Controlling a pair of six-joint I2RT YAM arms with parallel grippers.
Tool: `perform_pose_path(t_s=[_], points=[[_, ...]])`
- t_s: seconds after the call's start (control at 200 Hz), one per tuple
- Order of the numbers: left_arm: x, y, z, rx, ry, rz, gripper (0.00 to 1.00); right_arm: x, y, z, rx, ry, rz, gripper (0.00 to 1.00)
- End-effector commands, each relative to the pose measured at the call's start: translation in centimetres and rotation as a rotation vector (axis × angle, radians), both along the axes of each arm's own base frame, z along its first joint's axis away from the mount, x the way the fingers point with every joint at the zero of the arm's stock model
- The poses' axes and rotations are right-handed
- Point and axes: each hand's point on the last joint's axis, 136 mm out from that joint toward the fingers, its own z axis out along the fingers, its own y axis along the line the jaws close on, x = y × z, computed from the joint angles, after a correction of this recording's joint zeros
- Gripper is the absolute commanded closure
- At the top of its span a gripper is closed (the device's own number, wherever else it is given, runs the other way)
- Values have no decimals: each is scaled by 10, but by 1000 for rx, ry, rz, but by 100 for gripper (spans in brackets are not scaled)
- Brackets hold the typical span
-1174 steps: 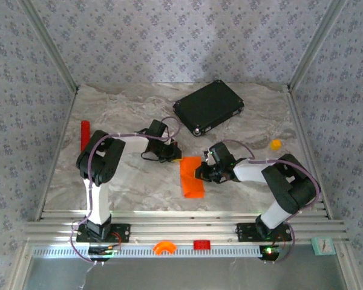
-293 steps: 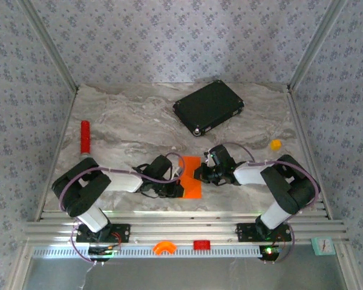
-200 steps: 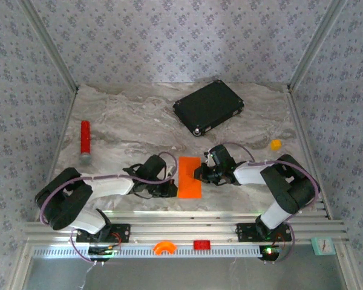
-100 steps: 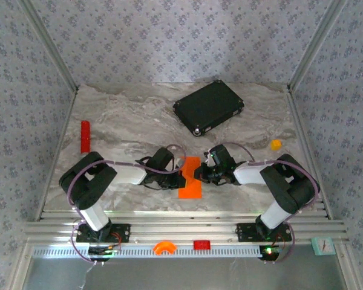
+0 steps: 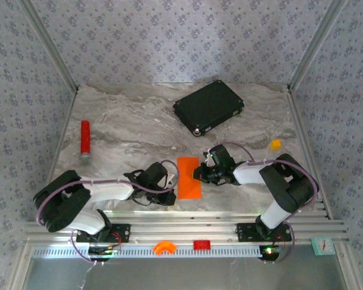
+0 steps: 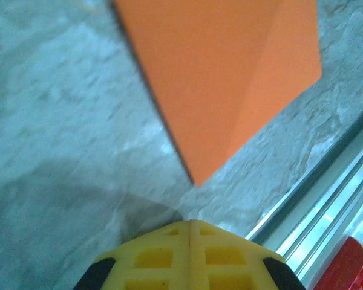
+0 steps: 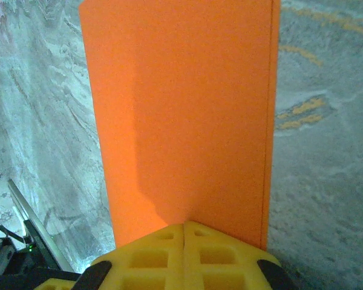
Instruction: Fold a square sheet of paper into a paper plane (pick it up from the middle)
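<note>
the square sheet of paper (image 5: 189, 177), folded to a narrow rectangle, was seen lying flat on the table (image 5: 127, 121) between the two pincers. the left pincer (image 6: 189, 223) was closed on nothing, the sheet's corner lying just ahead of its tips, apart from them. the right pincer (image 7: 184, 225) was likewise closed and empty, its tips apparently pressed on the sheet's nearest edge. an early fold was judged to be in hand; next, a corner would need to be lifted while the sheet was pinned.
</note>
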Motion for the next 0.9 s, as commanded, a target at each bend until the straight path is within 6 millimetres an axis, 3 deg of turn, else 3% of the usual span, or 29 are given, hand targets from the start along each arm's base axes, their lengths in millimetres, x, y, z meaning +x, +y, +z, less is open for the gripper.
perform_pose_path(t_s=[0.0, 0.19, 0.325, 0.48, 0.64, 0.745, 0.895], points=[[6, 8, 13, 28, -67, 7, 95, -53, -68, -72, -329, 229, -75, 100], [34, -30, 44, -110, -107, 48, 93, -50, -65, -68, -321, 218, -76, 100], [41, -59, 45, -168, -46, 29, 92, -48, -63, -64, -319, 212, -70, 100], [32, -43, 5, -61, 9, 24, 92, -39, -49, -48, -238, 176, -62, 100], [16, -22, -26, 12, 59, 29, 92, -10, -24, -10, -145, 76, -41, 100], [17, -19, -20, -4, 39, 53, 92, 4, -20, 21, -132, -14, -55, 96], [34, -26, 12, -46, -49, 82, 90, 3, -59, 42, -222, -86, -165, 84]])
